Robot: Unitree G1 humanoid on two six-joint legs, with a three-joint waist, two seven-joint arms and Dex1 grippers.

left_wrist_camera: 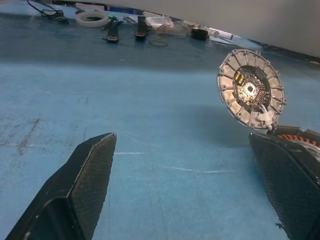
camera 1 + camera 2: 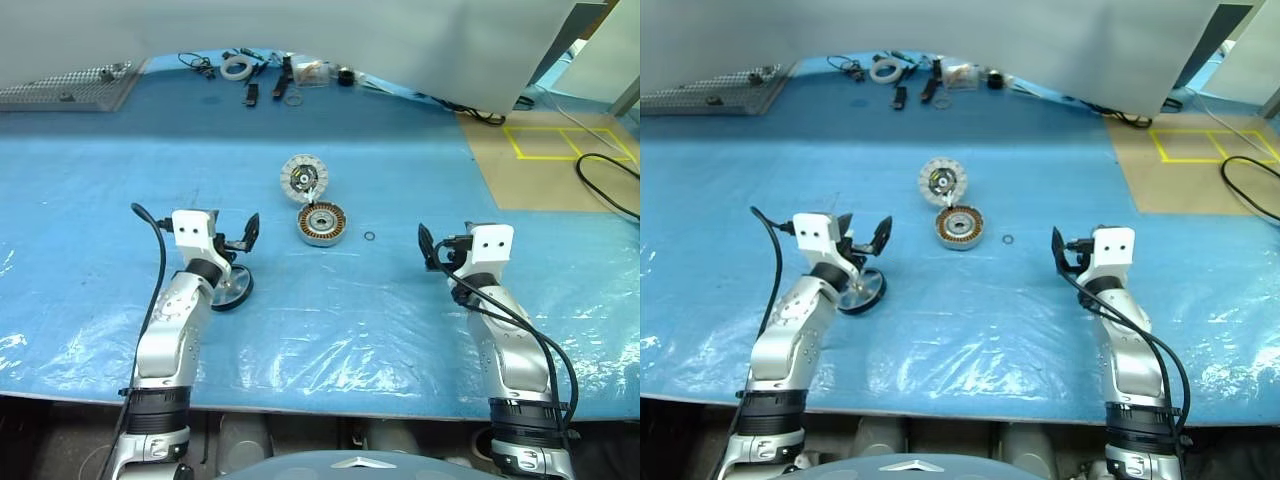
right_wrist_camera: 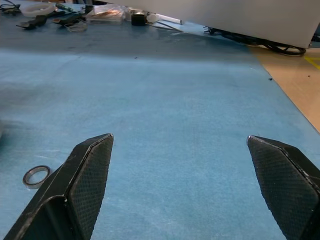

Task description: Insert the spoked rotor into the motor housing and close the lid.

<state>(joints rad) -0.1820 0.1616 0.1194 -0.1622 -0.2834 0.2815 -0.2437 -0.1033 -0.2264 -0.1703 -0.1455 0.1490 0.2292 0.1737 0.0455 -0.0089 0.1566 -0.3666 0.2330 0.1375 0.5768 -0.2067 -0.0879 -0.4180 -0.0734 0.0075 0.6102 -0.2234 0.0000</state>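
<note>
The blue work surface (image 2: 330, 330) fills most of the head views, with a tan floor patch at upper right.

The left gripper (image 2: 232, 238) sits at centre left of the frame, fingers spread wide and holding nothing. The right gripper (image 2: 440, 250) sits at centre right, likewise spread and empty, well apart from the parts.

Just below the left gripper, partly hidden by the arm, lies the spoked rotor (image 2: 236, 286), a wheel-like disc with a dark rim and silver spokes.

Near the frame's centre lies the lid (image 2: 304, 177), whitish segmented face and dark hub upward. It appears propped or tilted against the neighbouring part in the left wrist view.

Touching or just below it lies the motor housing (image 2: 321, 224), copper windings visible, flat on the sheet and apart from the rotor.

A small ring (image 2: 369, 237) lies just right of the motor housing. Assorted small tools (image 2: 262, 75) sit along the top edge.

Assessment: no step is complete. The rotor remains to be picked up and seated; the lid remains to be fitted.
</note>
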